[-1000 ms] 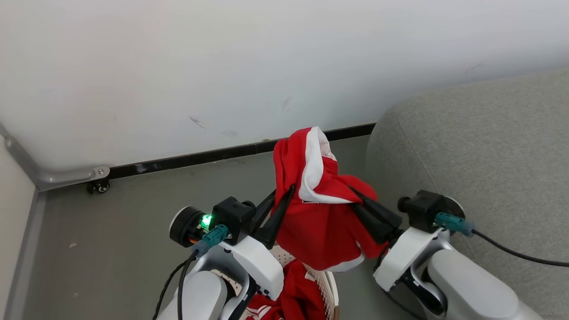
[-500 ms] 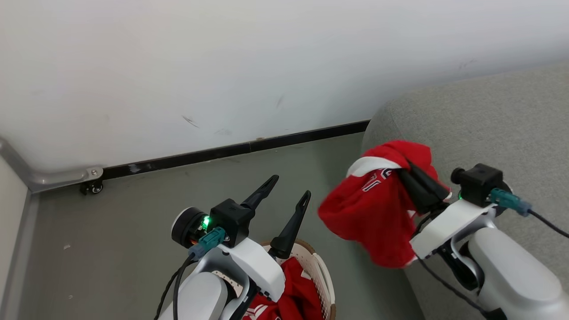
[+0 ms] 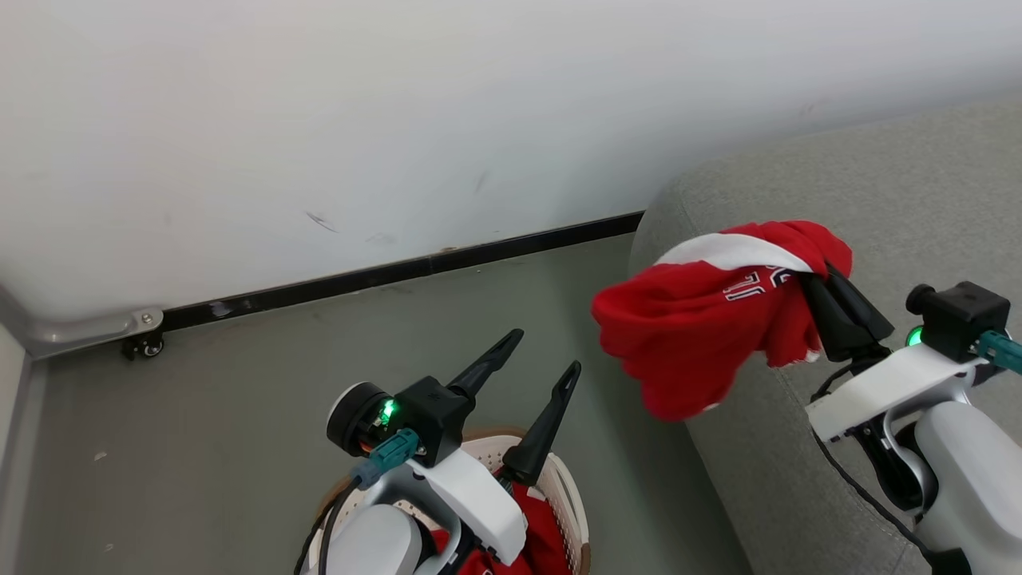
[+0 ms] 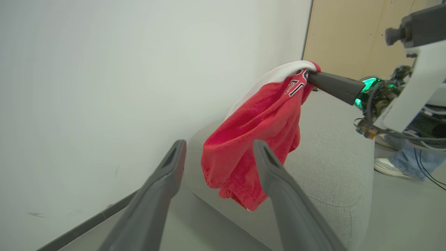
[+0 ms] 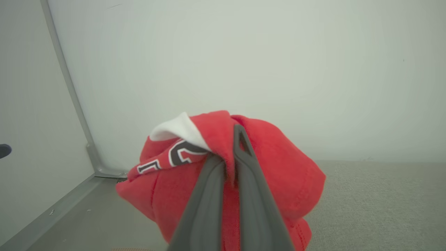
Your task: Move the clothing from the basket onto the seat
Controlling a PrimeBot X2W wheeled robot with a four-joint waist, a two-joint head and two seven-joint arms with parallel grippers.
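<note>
Here, soft crumpled red garment [image 3: 687,327] in pinched-shut right claw [image 3: 810,281]; left claw [image 3: 545,350] agape, empty.

The bright red soft fabric garment [image 3: 687,343] I hold carries black numerals outlined in white [image 3: 750,286], toward one o'clock on the cloth; creased, they read roughly "70".
</note>
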